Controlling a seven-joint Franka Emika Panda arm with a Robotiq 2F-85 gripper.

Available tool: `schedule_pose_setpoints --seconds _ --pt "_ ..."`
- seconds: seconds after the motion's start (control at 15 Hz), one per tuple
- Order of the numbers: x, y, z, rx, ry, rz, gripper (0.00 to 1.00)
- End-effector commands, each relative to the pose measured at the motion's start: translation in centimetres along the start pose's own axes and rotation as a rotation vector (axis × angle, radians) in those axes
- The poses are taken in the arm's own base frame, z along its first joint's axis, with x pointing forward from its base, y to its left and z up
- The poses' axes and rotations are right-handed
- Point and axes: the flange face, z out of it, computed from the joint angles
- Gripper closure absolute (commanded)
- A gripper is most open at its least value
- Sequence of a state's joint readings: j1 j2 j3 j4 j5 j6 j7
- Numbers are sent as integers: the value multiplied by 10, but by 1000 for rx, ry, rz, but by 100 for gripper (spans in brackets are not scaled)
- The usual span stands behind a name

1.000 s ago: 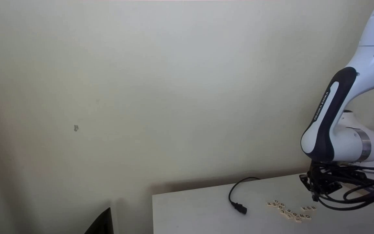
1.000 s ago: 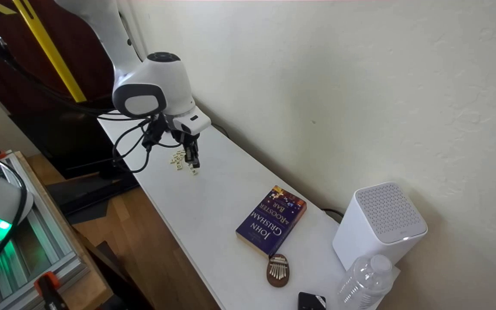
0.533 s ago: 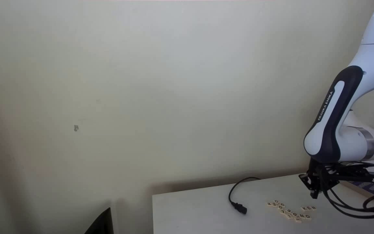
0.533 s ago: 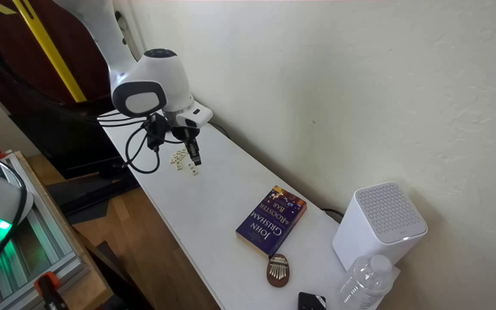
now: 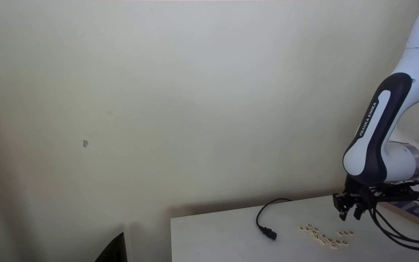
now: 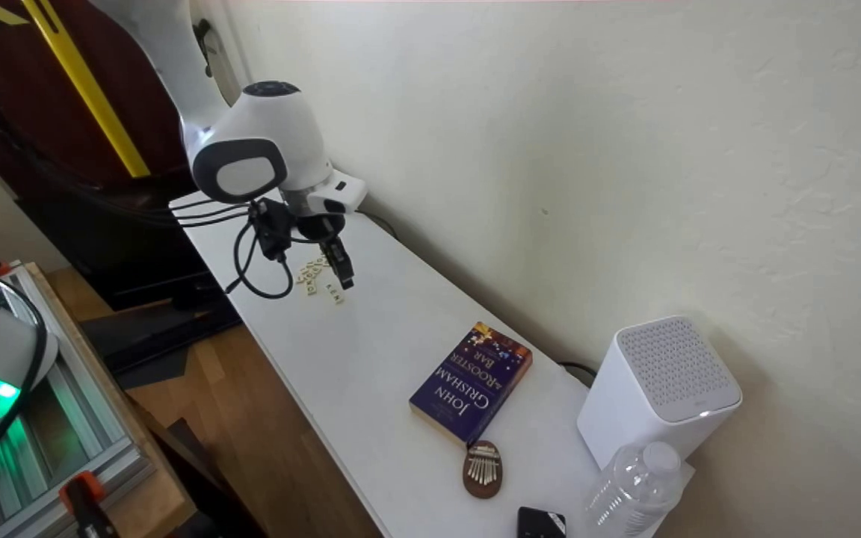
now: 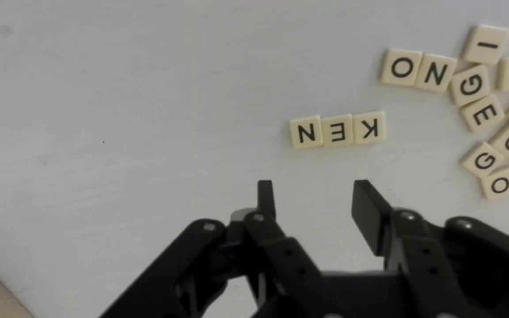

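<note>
Cream square letter tiles (image 7: 337,130) spelling KEN lay in a row, upper right of the wrist view's centre, none gripped yet; black jaws hung spread, empty.

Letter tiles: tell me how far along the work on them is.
Looks done: three tiles lie side by side in a row, spelling KEN. In hand: nothing; the end effector is open and empty, near that row. Left, perhaps: the other tiles, which lie at odd angles in a crooked cluster.
</note>
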State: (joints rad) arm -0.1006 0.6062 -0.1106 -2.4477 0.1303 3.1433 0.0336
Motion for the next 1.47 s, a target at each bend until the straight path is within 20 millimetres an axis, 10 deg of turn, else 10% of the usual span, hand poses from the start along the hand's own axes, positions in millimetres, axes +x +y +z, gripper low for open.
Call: schedule_pose_setpoints --seconds 0.0,0.27,1.4 --pt "-9 1 -13 4 7 -83 18" --pt "-11 -4 -19 14 7 -141 0" --pt "-10 -12 -23 14 13 -176 0"
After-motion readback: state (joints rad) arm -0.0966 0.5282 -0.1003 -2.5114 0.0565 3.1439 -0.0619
